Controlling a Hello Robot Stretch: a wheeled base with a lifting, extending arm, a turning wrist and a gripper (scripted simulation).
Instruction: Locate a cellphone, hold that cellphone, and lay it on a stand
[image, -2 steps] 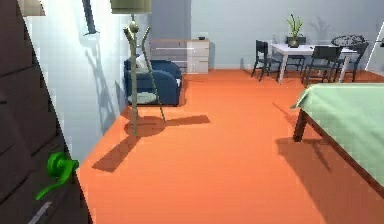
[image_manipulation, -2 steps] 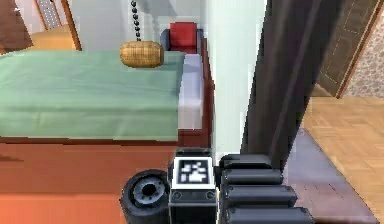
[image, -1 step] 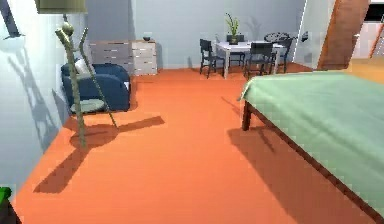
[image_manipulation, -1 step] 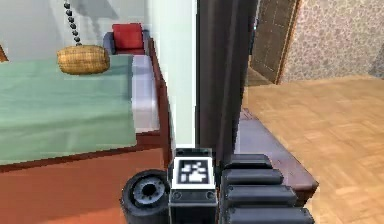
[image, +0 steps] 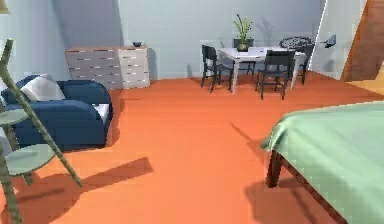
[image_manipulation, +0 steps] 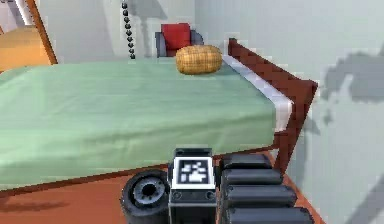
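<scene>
Showing at the arm side view's bottom edge, the claw (image_manipulation: 148, 193) appears as a dark round body just left of a white marker (image_manipulation: 193, 170), with the arm (image_manipulation: 250, 192) as stacked dark blocks on the marker's right. The claw's far end cannot be made out, so whether it grips anything cannot be told. Just beyond lies a bed (image_manipulation: 120, 110) under a green cover, on a red-brown frame (image_manipulation: 290, 100). A tan pillow (image_manipulation: 198, 60) rests at its head end, and past that a grey chair (image_manipulation: 166, 42) with a red cushion (image_manipulation: 180, 35) stands by the wall. The cellphone's place cannot be told from either view. In the forward view an orange floor (image: 190, 140) runs from the bed, at lower right, to a white surface (image: 250, 53) near the far wall, which carries a plant (image: 243, 30) and is ringed by dark chairs (image: 275, 72). A dresser (image: 110, 67) stands at the far wall's left with a small dark thing (image: 137, 44) on top. Nearer, a blue armchair (image: 75, 115) holds a white cushion (image: 42, 88), and a ladder shelf (image: 20, 150) with pale green tiers stands at the left edge.
</scene>
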